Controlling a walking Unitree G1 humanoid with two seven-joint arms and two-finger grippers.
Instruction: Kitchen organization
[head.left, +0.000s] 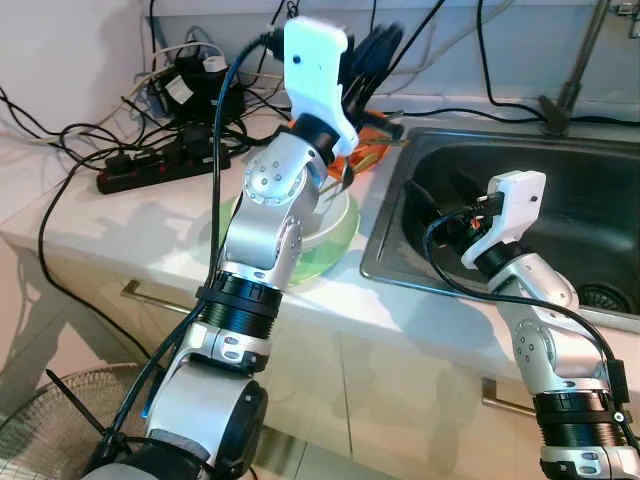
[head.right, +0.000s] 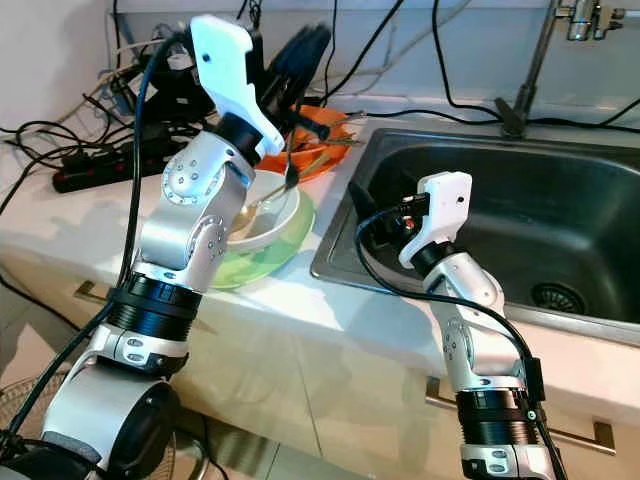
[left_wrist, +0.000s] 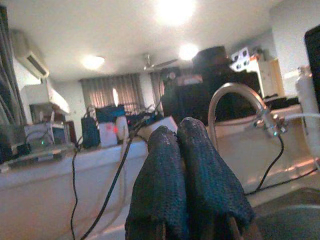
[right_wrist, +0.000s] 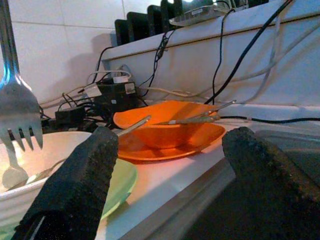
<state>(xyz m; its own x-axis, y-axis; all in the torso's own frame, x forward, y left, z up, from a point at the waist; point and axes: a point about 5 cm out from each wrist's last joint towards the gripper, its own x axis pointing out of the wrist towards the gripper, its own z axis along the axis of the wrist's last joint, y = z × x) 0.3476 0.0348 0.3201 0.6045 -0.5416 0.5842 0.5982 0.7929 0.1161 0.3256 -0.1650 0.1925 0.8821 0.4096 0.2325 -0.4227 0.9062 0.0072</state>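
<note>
The left pincer (head.right: 300, 55) is raised over the white bowl (head.right: 262, 225) on the bench (head.right: 60, 215), fingers pressed together on a fork (right_wrist: 17, 107), likely lifting it clear for sorting. The right pincer (right_wrist: 165, 165) waits spread wide and empty at the sink (head.right: 560, 200) edge.

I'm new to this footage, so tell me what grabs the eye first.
The left hand, raised over the counter, holds a fork hanging tines-down above the white bowl, which sits on a green plate. Behind them is an orange bowl on an orange plate. The right hand, fingers spread, is held above the steel sink.
</note>
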